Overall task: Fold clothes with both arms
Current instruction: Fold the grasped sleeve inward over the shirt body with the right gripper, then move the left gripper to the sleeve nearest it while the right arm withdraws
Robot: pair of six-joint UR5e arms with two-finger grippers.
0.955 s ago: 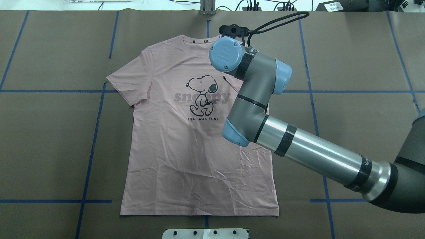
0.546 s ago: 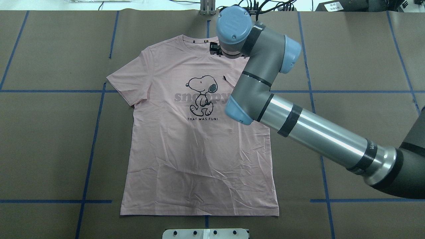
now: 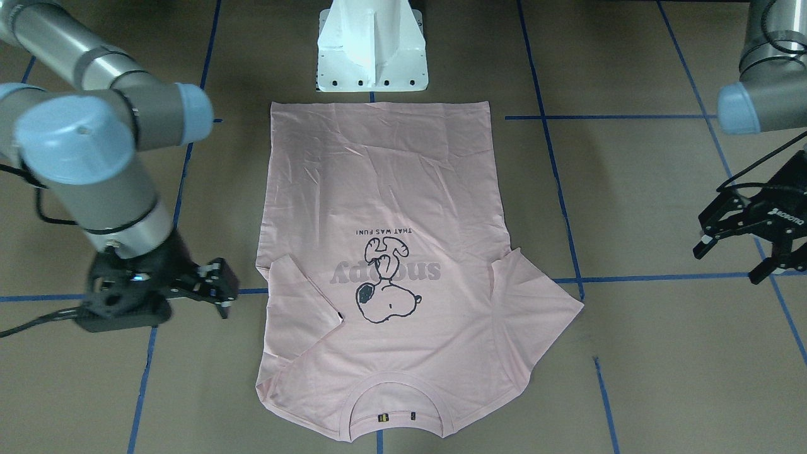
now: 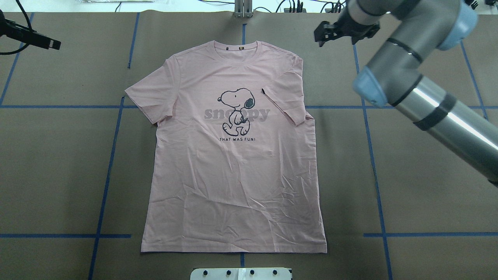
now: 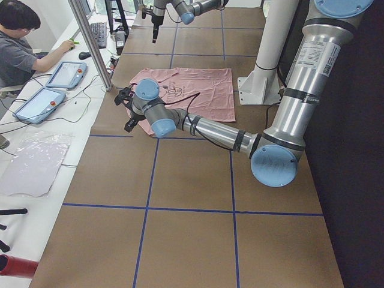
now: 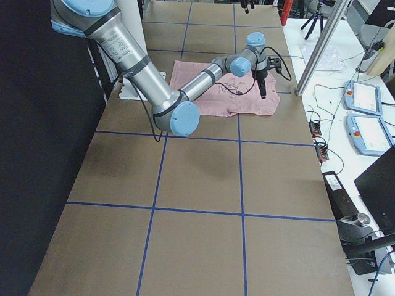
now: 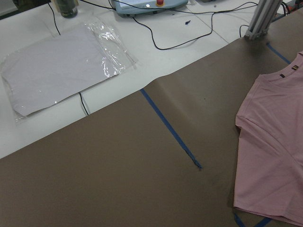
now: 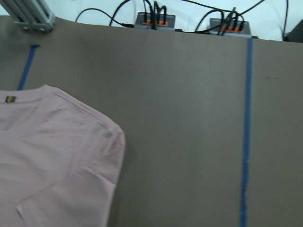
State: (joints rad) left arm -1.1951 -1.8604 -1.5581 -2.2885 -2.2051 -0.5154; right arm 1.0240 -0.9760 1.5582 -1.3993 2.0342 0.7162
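Grey "snoopy" on pink T-shirt, black "THAT WAS FUN!" beneath it

Silver-grey tubular arms with light blue joint caps and black bands.

The table is covered with brown paper, and blue tape lines divide it into squares. Beside it stands a white bench with 2 pendants, cables and a seated person.
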